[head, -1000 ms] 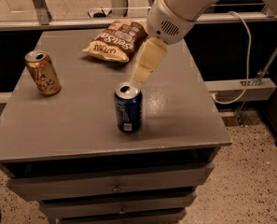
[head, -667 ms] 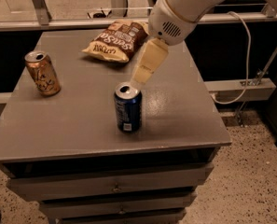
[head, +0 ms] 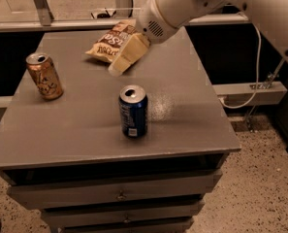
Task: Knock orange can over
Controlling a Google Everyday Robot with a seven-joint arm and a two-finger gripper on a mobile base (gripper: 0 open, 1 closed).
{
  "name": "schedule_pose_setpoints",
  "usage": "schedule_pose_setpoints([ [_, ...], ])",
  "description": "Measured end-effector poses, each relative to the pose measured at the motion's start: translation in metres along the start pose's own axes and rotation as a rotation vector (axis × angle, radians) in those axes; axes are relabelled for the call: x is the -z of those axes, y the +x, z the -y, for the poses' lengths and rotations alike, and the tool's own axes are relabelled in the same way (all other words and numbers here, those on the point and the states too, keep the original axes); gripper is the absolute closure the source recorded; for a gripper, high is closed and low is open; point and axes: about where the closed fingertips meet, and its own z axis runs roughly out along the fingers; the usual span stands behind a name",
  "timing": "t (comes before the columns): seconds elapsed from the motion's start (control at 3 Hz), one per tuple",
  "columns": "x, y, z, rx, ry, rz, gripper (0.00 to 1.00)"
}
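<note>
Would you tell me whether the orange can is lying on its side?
No, the orange can stands upright at the left, while the claw hangs well apart from it near the chip bag.

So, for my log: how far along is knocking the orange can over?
Nothing done: the orange can stands upright at the left of the table. In hand: the gripper hovers by the chip bag, well apart from the can. Left: reach it and tip it.

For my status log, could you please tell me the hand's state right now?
Hand: empty, but whether it is open or closed cannot be told; it hovers by the chip bag, apart from the orange can.
</note>
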Motion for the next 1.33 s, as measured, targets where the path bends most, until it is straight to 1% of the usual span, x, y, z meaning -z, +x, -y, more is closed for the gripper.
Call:
schedule_pose_setpoints([
  [0.33,-0.049,-0.021,0.018,-0.024,-0.022,0.117,0.0],
  [0.67,-0.106,-0.044,0.027,-0.037,-0.052,0.257,0.0],
  [1.0,-0.137,-0.064,0.026,-0.014,-0.08,0.335,0.0],
  [1.33,-0.16,-0.082,0.011,0.005,-0.143,0.385,0.0],
])
